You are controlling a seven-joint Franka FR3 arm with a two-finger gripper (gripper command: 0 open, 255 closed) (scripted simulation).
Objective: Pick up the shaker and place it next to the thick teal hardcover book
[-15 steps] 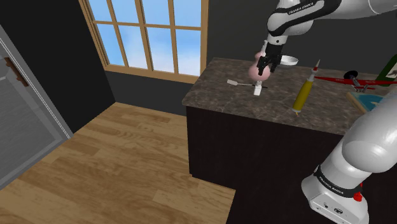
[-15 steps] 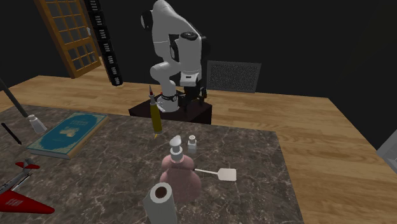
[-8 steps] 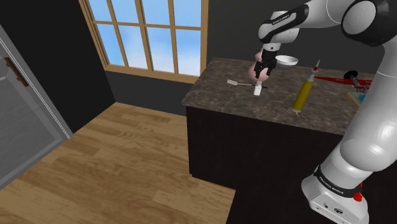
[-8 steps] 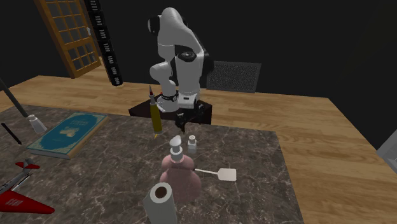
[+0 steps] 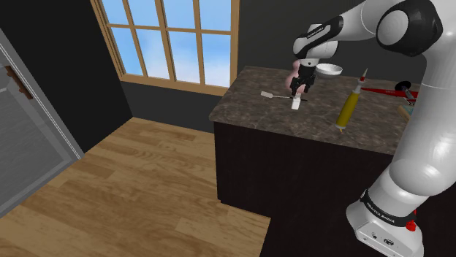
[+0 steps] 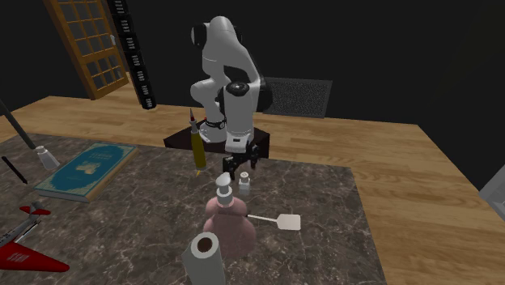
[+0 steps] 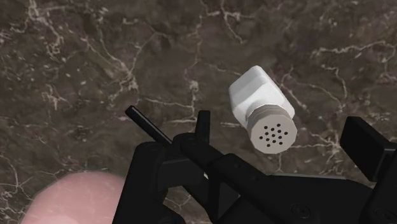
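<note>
The shaker (image 7: 262, 108) is a small white bottle with a grey perforated cap, standing upright on the dark marble counter (image 5: 252, 111). My black gripper (image 7: 283, 137) hovers just above it, open, with the cap in the gap between the fingers and untouched. From the shoulder view the gripper (image 5: 298, 90) hangs over the shaker (image 5: 295, 103) near the counter's front corner. Across the table, the gripper (image 6: 237, 168) sits right above the shaker (image 6: 244, 183). The teal hardcover book (image 6: 85, 168) lies flat far off toward that view's left.
A pink round bottle (image 6: 229, 223) and a white spatula (image 6: 279, 219) stand close by the shaker. A yellow bottle (image 6: 197, 150) lies between shaker and book. A paper roll (image 6: 204, 257), a red toy plane (image 6: 24, 255) and a second small shaker (image 6: 44, 156) also share the counter.
The arm has swung forward and the gripper has come down from nearer the arm's base to just over the shaker. Nothing on the counter has moved.
</note>
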